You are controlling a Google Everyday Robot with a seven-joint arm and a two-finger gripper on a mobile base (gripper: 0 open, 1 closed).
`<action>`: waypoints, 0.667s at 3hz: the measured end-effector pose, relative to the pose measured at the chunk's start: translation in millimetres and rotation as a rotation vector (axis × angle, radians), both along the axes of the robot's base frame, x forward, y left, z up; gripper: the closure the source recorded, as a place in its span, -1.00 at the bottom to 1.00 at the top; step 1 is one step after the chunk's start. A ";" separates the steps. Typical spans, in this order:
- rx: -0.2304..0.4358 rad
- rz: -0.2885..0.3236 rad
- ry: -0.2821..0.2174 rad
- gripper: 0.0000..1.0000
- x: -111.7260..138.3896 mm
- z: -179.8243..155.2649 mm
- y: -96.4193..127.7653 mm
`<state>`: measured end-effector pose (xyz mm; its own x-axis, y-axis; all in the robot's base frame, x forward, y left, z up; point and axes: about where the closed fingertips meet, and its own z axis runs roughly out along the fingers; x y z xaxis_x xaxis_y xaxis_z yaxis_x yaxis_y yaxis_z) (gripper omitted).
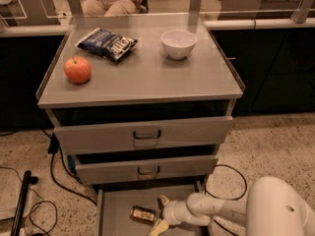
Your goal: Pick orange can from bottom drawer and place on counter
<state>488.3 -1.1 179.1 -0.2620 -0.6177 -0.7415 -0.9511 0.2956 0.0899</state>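
The orange can (142,214) lies on its side on the flat grey floor of the bottom drawer (115,203), which is pulled out, and it sits about midway across the tray. Just to the right of the can is the gripper (160,213), low inside the same drawer, its two fingers spread wide: one tip (162,199) points back toward the cabinet, the other toward the drawer's front edge. It holds nothing; the can sits at the mouth of the gap, and whether a tip touches it I cannot tell. The white arm (216,210) stretches off to the right of the can. Well above the can is the table (147,80) (the grey top of the drawer cabinet), carrying an apple (78,70), a dark blue snack bag (107,43) and a white bowl (178,43)
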 end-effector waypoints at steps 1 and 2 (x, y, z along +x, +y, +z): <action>-0.014 0.001 0.009 -1.00 4.9 -26.9 8.8; -0.022 0.006 0.020 -1.00 8.1 -46.9 17.7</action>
<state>496.4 16.6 132.3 -0.2732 -0.6353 -0.7223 -0.9509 0.2921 0.1027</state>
